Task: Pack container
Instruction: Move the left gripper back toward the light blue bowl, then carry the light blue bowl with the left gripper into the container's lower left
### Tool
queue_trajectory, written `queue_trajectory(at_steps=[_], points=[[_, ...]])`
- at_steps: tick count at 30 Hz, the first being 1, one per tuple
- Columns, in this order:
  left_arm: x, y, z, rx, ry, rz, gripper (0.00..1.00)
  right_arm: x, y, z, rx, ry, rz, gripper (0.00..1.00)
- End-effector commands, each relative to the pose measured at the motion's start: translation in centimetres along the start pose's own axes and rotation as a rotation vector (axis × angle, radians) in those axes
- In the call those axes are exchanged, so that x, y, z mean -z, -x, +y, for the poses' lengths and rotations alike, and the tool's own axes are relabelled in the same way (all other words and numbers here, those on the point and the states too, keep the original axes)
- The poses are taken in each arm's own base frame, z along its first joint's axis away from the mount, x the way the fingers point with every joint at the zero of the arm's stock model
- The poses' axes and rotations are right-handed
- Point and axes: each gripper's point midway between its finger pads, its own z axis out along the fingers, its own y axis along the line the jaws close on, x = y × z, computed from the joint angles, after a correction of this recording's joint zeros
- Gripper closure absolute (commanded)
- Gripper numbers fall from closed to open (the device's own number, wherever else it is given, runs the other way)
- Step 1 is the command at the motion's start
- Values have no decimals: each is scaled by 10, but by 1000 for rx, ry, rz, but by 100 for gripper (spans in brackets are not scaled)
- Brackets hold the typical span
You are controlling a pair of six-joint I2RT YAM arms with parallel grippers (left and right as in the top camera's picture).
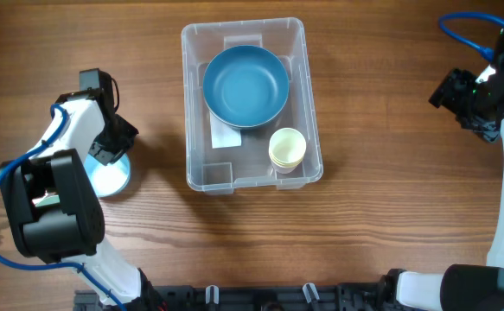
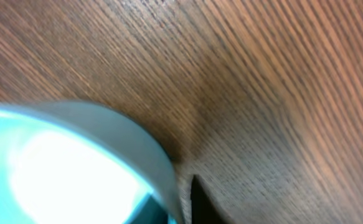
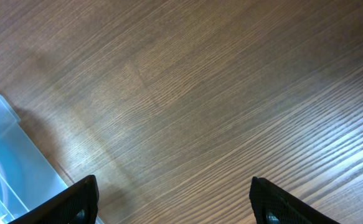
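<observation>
The clear plastic container (image 1: 186,104) stands mid-table; its corner shows in the right wrist view (image 3: 13,162). Inside it lie a dark blue bowl (image 1: 245,85) and a pale yellow cup (image 1: 287,149). A light-blue bowl (image 1: 113,177) sits on the table at the left and fills the lower left of the left wrist view (image 2: 75,162). My left gripper (image 1: 111,147) is at that bowl's far rim, its fingers (image 2: 182,205) closed across the rim, one inside and one outside. My right gripper (image 1: 455,91) is open and empty over bare wood (image 3: 175,202), right of the container.
The wooden table (image 1: 390,173) lies between the container and the right arm. The left arm's black wrist is near the front left, just beside the light-blue bowl. A blue cable (image 1: 463,34) loops at the right arm.
</observation>
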Motion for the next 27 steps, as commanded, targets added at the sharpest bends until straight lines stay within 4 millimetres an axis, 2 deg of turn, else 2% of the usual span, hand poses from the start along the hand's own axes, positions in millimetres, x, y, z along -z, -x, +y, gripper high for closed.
queue_trajectory(at_steps=[1,3,5,7,9,12,14,16,17,20,22,24,27], points=[[-4,-1,2,-1,3,12,96,-3,-2,-1,13,-4,13,21],[3,1,1,-2,2,11,96,-3,-1,0,12,-3,10,21],[20,5,-2,-5,-3,5,96,-3,-1,0,12,-3,10,21],[50,9,-9,-19,-24,-16,96,-3,-1,0,12,-3,10,21],[94,9,-21,-52,-64,-56,96,-3,-1,0,12,-3,10,21],[154,-4,-40,-165,-135,-116,96,-3,-1,0,12,-2,9,21],[204,-27,-60,-263,-209,-169,96,-3,0,0,12,-2,7,21],[253,-70,-84,-404,-300,-212,96,-3,0,0,12,-1,8,21],[269,-102,-98,-497,-344,-220,96,-3,-1,0,12,-1,9,21],[275,-159,-118,-613,-378,-193,96,-3,-2,1,12,8,16,21],[272,-186,-126,-641,-379,-172,96,-3,-3,1,12,6,19,21],[264,-207,-133,-633,-357,-153,96,-3,-4,1,13,9,24,21],[240,-225,-141,-568,-297,-114,96,-3,-5,3,13,19,28,21]])
